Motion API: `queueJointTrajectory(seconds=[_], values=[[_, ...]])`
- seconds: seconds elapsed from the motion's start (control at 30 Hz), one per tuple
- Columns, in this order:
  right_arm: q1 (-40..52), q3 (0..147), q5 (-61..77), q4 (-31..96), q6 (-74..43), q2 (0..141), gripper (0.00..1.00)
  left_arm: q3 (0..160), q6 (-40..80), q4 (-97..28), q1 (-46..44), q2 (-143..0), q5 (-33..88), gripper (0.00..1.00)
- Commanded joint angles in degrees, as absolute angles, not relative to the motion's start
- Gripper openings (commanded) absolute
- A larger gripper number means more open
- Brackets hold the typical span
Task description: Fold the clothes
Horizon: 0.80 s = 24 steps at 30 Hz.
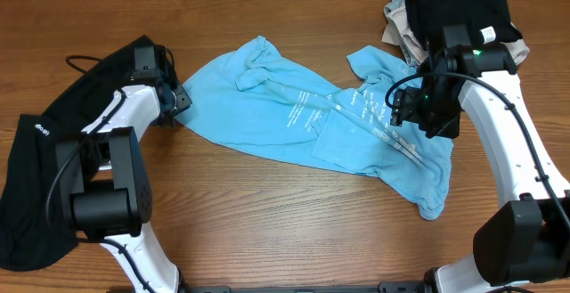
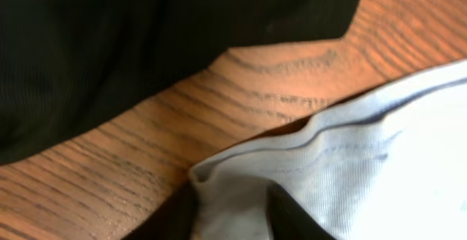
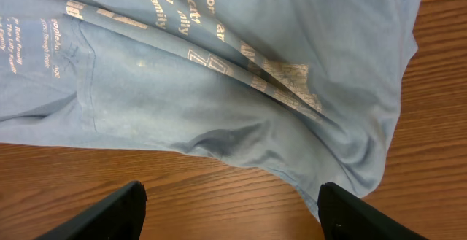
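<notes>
A light blue T-shirt with white print (image 1: 303,119) lies crumpled across the middle of the table. My left gripper (image 1: 175,106) is at its left edge and is closing on the shirt's hem (image 2: 237,196), which bunches between the two black fingers. My right gripper (image 1: 411,115) hovers over the shirt's right part, open and empty; in the right wrist view its fingers (image 3: 230,211) straddle bare wood just below the shirt's edge (image 3: 241,123).
A black garment (image 1: 36,177) lies at the far left, and it also shows in the left wrist view (image 2: 109,43). A pile of black and beige clothes (image 1: 454,12) sits at the back right. The table's wood (image 1: 294,231) shows in front.
</notes>
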State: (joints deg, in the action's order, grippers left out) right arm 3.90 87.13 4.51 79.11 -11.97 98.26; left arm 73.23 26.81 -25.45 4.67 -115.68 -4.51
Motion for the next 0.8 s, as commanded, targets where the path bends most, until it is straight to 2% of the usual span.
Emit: queueJointTrajectory(seconds=[0.0, 0.1, 0.17, 0.27, 0.37, 0.5, 0.77], values=[[4.5, 88.0, 4.9, 79.0, -12.0, 97.5, 0.79, 68.9, 27.4, -26.1, 5.0, -116.9, -2.1, 0.25], [4.5, 88.0, 5.7, 79.0, -12.0, 97.5, 0.79, 67.6, 26.9, -26.1, 5.1, -116.9, -2.2, 0.16], [4.5, 88.0, 5.7, 79.0, -11.9, 97.5, 0.79, 67.4, 26.8, -26.8, 5.2, -116.9, -3.0, 0.04], [4.5, 88.0, 5.7, 79.0, -11.9, 97.5, 0.79, 68.9, 25.5, -30.1, 6.3, -116.6, -3.0, 0.04], [4.5, 88.0, 6.6, 79.0, -11.9, 97.5, 0.78, 74.0, 25.3, -38.5, 8.2, -115.9, -3.0, 0.04], [5.3, 88.0, 9.1, 79.2, -11.9, 97.5, 0.77, 88.2, 22.8, -55.3, 11.3, -114.0, -3.0, 0.04], [9.8, 87.4, 10.2, 82.0, -12.0, 97.5, 0.74, 108.8, 22.2, -73.3, 12.1, -111.6, -3.0, 0.04]])
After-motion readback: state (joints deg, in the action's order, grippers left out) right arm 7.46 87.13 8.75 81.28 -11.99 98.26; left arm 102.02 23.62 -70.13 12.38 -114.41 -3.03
